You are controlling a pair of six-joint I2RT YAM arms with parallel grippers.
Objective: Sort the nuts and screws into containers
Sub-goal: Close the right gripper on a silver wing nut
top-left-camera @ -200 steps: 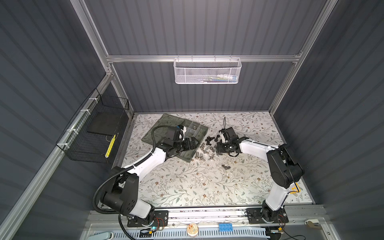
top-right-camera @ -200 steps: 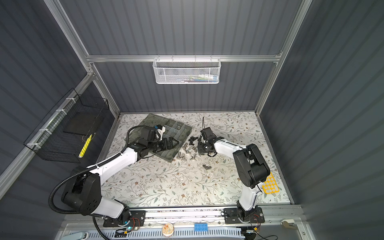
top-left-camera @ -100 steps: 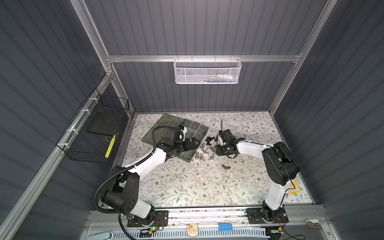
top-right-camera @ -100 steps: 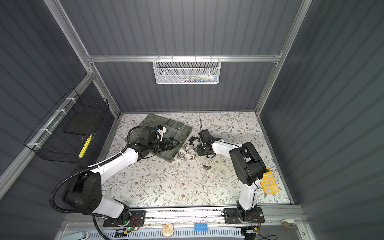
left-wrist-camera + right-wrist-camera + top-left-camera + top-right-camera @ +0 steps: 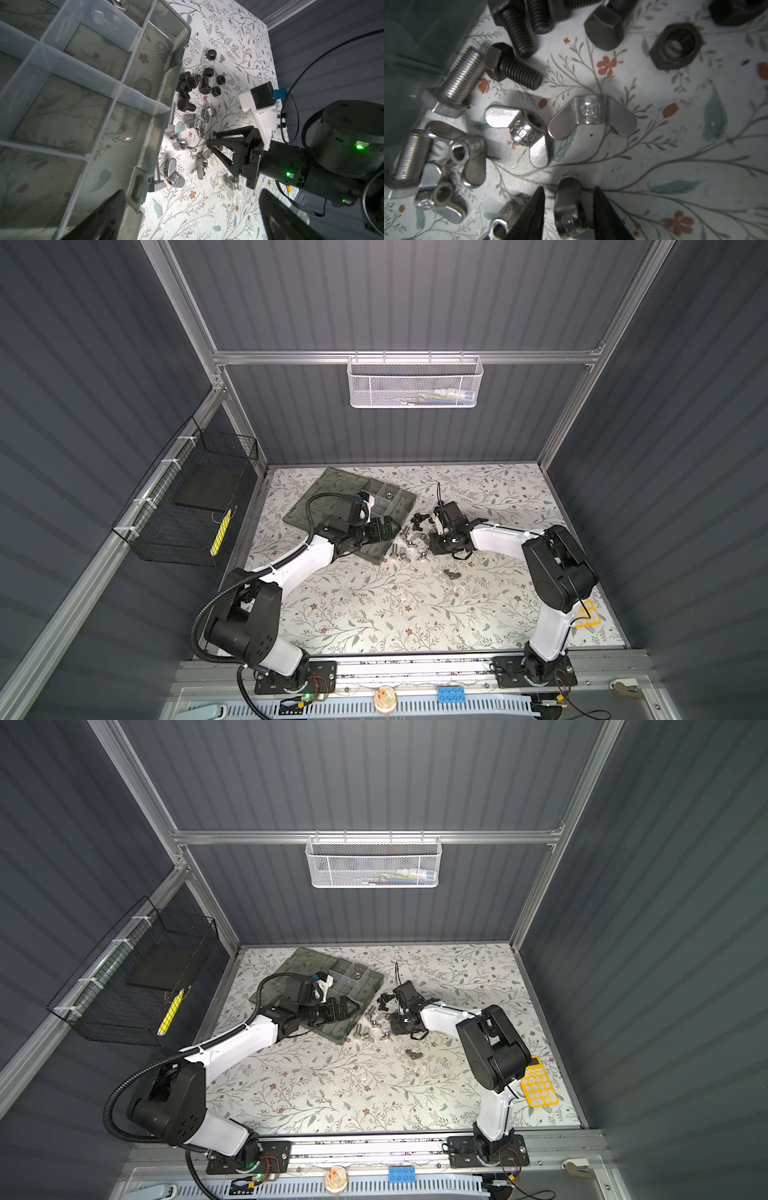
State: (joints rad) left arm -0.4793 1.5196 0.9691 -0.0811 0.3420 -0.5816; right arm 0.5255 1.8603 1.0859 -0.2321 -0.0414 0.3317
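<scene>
Noted right gripper [image 5: 569, 189] astride a silver wing nut [image 5: 569, 209] on the mat [image 5: 415, 614], jaws part-open, thin gaps either side; loose pile [image 5: 411, 531] at 3 o'clock of organizer box [image 5: 405, 502]. Found left gripper [image 5: 191, 224] wide open, empty. Judged light, rigid, slick: pinch across barrel, not sloped wings.

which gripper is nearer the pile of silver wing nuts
Right. The right gripper is down among the wing nuts, jaws either side of one; the left gripper hovers over the organizer box edge beside them.
</scene>
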